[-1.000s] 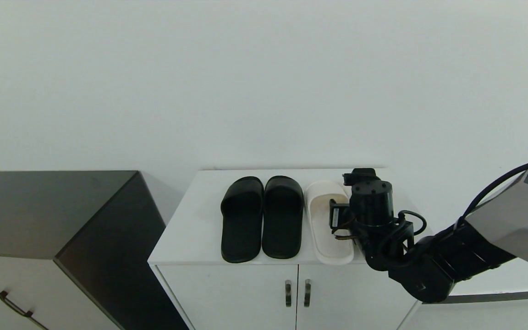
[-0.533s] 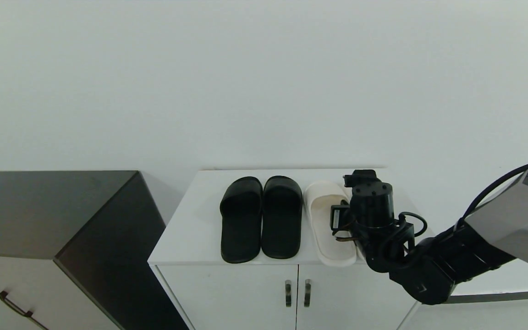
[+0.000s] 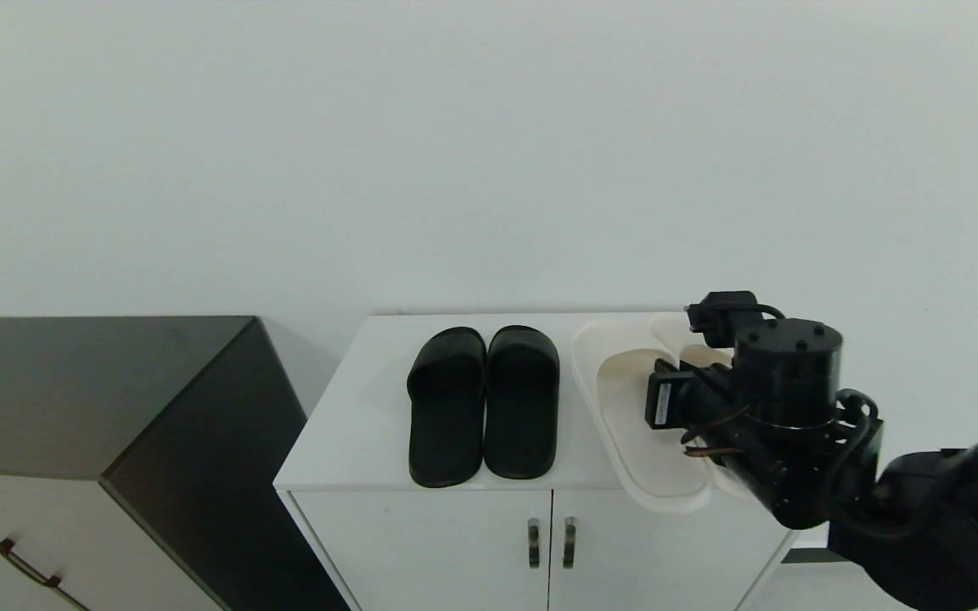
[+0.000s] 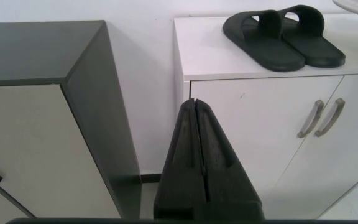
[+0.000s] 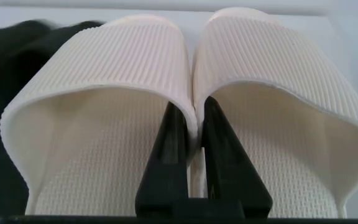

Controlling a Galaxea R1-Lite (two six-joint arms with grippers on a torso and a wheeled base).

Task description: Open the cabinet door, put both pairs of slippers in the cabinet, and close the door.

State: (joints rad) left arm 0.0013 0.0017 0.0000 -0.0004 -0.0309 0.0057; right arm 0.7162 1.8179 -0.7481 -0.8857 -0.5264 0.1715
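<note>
A pair of white slippers (image 3: pixel 650 441) hangs tilted above the right end of the white cabinet's top (image 3: pixel 353 424), heels out past the front edge. My right gripper (image 3: pixel 710 322) is shut on the two inner strap edges, pinched together between its fingers (image 5: pixel 169 143); the ribbed straps (image 5: pixel 117 74) spread to either side. A pair of black slippers (image 3: pixel 485 403) lies side by side on the cabinet top. Both cabinet doors are shut, their two handles (image 3: pixel 550 541) meeting at the middle. My left gripper (image 4: pixel 194 106) is shut on nothing, low in front of the cabinet's left door (image 4: pixel 253 130).
A dark-topped cabinet (image 3: pixel 98 382) stands to the left of the white one with a narrow gap between them. A plain white wall runs behind both. The floor in front of the doors (image 4: pixel 353 205) is bare.
My right arm has risen and swung right and toward me with the white slippers, lifting them off the cabinet top. The black slippers have not moved.
</note>
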